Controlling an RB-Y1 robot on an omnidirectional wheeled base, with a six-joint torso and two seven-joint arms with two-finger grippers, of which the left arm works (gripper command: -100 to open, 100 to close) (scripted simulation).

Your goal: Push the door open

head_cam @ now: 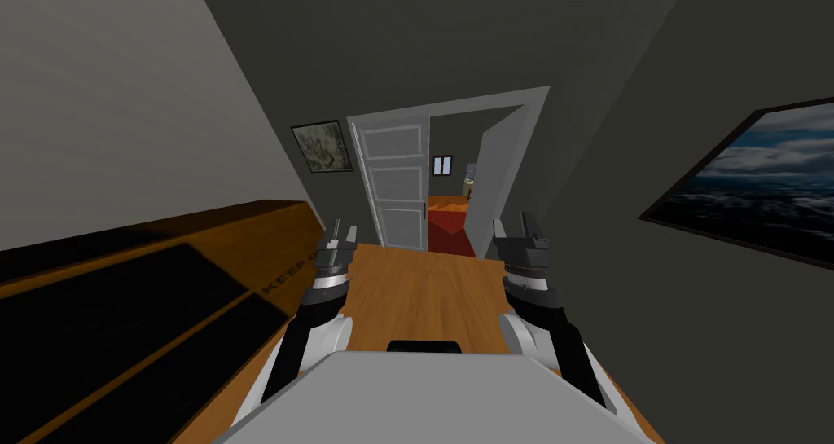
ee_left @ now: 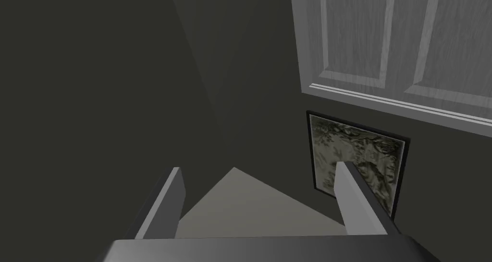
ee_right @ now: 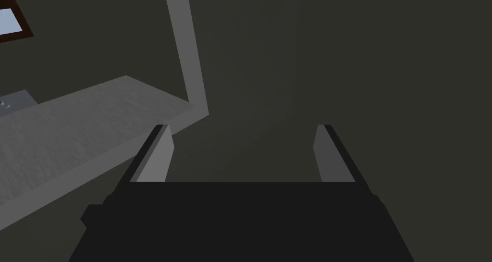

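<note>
Pale grey door [head_cam: 397, 182], panelled in lighter outlines. The floor [head_cam: 423, 301] glows orange-brown with wood grain, and there's a red patch [head_cam: 446, 223] past the doorway. Walls [head_cam: 619, 138] are dark olive-grey. The small picture [head_cam: 322, 147] is mottled grey-green, framed in black. The big picture [head_cam: 757, 186] is stormy blue and white. The cabinet [head_cam: 204, 223] is orange-brown with black panels and dark lettering.

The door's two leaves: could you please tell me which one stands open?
The plain right leaf: it is swung at an angle out of the frame, whereas the panelled left leaf sits flush in it.
</note>
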